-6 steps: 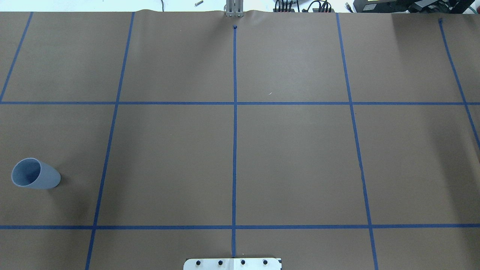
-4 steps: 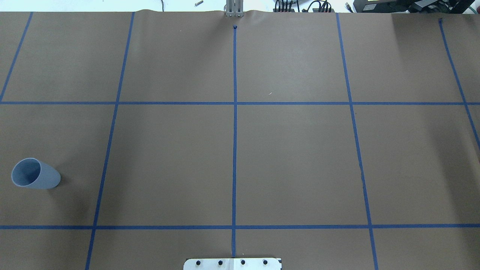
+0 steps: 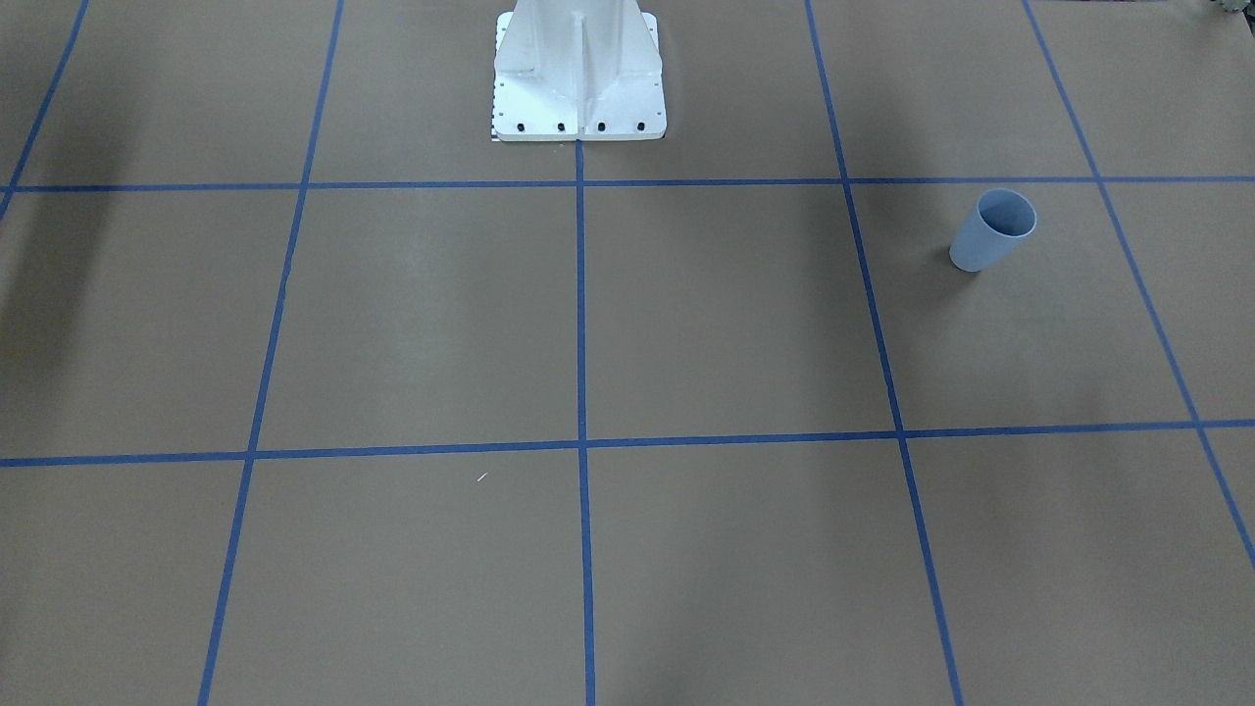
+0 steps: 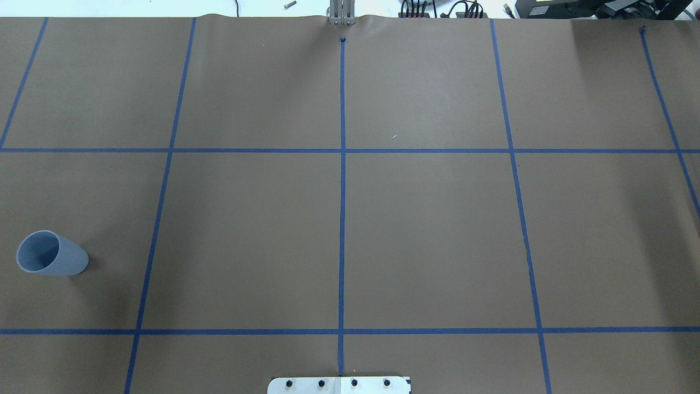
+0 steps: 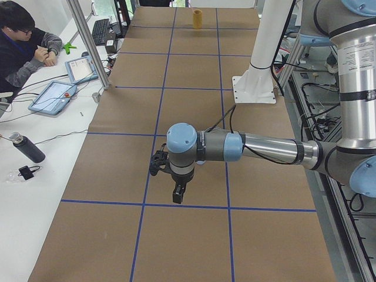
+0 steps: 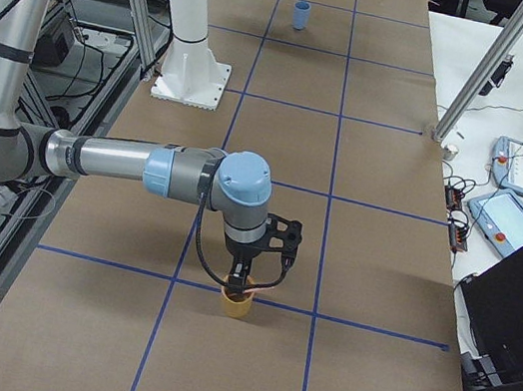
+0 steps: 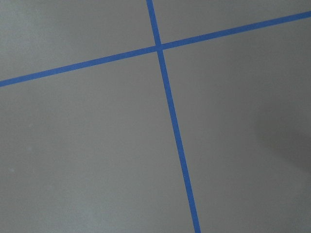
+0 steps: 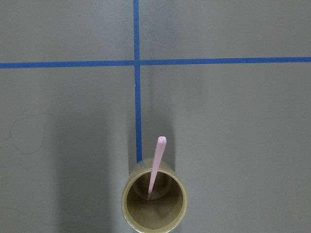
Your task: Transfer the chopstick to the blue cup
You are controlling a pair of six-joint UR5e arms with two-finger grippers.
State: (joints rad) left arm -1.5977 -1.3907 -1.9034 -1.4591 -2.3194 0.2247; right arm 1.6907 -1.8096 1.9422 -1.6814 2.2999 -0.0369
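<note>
The pale pink chopstick (image 8: 155,167) stands leaning in a tan cup (image 8: 154,199), seen from straight above in the right wrist view. In the exterior right view my right gripper (image 6: 240,281) hangs just over that tan cup (image 6: 237,305); it is open. The blue cup (image 4: 52,253) stands upright and empty near the table's left end, and shows in the front-facing view (image 3: 992,229) and far off in the exterior right view (image 6: 301,14). My left gripper (image 5: 177,194) hangs above the table, fingers down; it is open.
The robot's white base (image 3: 578,69) stands at the near middle edge of the table (image 4: 437,230). A tiny white speck (image 4: 394,136) lies past the centre. An operator (image 5: 23,47) sits beside tablets (image 5: 53,97). A post (image 6: 480,77) and a laptop (image 6: 513,321) stand at the far side.
</note>
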